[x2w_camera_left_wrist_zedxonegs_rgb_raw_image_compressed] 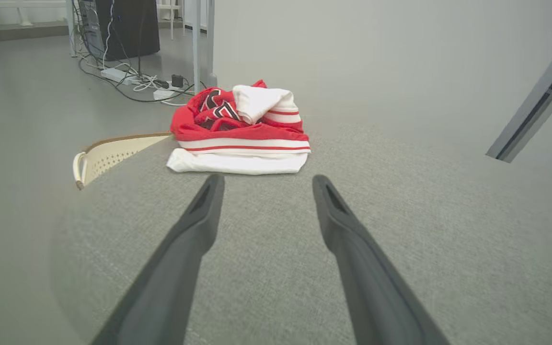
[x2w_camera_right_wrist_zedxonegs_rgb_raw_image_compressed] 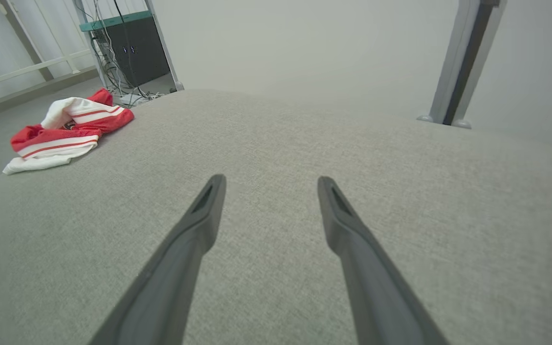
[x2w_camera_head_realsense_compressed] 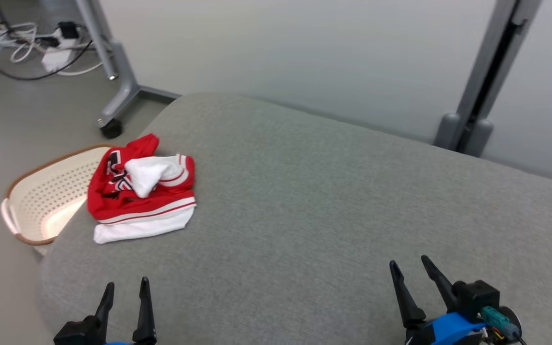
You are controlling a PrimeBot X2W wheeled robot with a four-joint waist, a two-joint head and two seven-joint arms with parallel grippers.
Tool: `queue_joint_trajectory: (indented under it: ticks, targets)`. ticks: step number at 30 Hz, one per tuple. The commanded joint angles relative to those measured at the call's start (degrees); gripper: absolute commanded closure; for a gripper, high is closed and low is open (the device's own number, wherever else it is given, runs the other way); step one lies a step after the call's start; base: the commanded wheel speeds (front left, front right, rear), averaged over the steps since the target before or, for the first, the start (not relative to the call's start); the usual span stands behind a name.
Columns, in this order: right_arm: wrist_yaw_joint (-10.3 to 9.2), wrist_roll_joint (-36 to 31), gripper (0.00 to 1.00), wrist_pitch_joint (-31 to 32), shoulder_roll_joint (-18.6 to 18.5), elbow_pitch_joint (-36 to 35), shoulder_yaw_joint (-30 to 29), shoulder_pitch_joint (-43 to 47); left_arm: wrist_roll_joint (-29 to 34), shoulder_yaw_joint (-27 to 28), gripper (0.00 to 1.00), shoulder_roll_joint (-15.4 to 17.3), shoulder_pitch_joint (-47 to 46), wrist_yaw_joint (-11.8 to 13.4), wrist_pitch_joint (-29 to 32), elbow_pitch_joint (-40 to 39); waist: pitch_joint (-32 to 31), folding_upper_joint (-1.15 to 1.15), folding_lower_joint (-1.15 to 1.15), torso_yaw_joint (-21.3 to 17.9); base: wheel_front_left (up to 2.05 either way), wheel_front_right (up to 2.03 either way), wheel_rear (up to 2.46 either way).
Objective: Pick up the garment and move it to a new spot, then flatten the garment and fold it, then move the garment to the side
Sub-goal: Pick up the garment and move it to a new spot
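The red and white garment (x2w_camera_head_realsense_compressed: pixel 142 196) lies near the left edge of the cushion (x2w_camera_head_realsense_compressed: pixel 304 191), ahead of the left claw (x2w_camera_head_realsense_compressed: pixel 127 281) and well apart from the right claw (x2w_camera_head_realsense_compressed: pixel 408 260). Both claws are wide open and empty.

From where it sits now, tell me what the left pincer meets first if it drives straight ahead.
The open left pincer points straight at the crumpled red and white garment, likely met first. Nothing lies between, though it could graze the grey cushion if angled down.
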Motion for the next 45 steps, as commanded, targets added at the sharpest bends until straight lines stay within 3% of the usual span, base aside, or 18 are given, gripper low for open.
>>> queue_joint_trajectory:
  ticks: [1, 6, 12, 18, 22, 30, 36, 45]
  targets:
    - [0.00, -0.3, 0.00, -0.2, -0.2, 0.0, 0.6, -1.0, -0.1, 0.7, 0.00, -0.1, -0.3, 0.1, 0.0, 0.0, 3.2, 0.00, 0.00, 4.4, 0.00, 0.00, 0.00]
    - [0.00, -0.6, 0.00, -0.2, -0.2, 0.4, 2.9, -2.3, -2.3, 4.2, 0.00, -0.1, 0.2, 0.1, 0.0, 0.4, 4.1, 0.00, 0.00, 10.2, 0.00, 0.00, 0.00]
    - [0.00, -1.0, 0.00, -0.2, -0.2, 1.4, 6.7, -5.9, -8.0, 7.5, 0.00, -0.1, 0.8, 0.2, 0.0, -0.1, 6.6, 0.00, 0.00, 11.1, 0.00, 0.00, 0.00]
    - [0.00, -2.1, 0.00, -0.2, -0.2, 1.7, 7.2, -8.1, -9.3, 6.6, 0.00, -0.1, -2.7, 0.2, 0.0, 1.3, 8.8, 0.00, 0.00, 11.2, 0.00, 0.00, 0.00]
    - [0.00, -4.1, 0.00, -0.2, -0.2, 0.0, 5.7, -8.9, -11.0, 4.5, 0.00, 0.5, -9.9, 0.1, 0.0, 4.8, 11.5, 0.00, 0.00, 11.0, 0.00, 0.00, 0.00]
    - [0.00, -7.8, 0.00, -0.2, -0.2, -3.7, 5.0, -12.5, -20.8, -3.1, 0.00, 9.7, -24.6, 0.1, 0.0, 13.8, 18.3, 0.00, 0.00, 6.8, 0.00, 0.00, 0.00]
    - [0.00, -9.9, 0.00, -0.2, -0.2, -6.2, 5.8, -15.3, -29.4, -11.9, 0.00, 16.1, -34.0, 0.1, 1.2, 18.0, 23.5, 0.00, 0.00, 4.0, 0.00, 0.00, 0.00]
    - [-0.04, -11.5, 0.00, -0.1, -0.6, -7.5, 5.7, -18.7, -45.0, -23.0, 0.00, 22.4, -41.2, 0.1, 7.9, 19.2, 29.0, 0.00, 0.00, 0.2, 0.00, 0.00, 0.00]
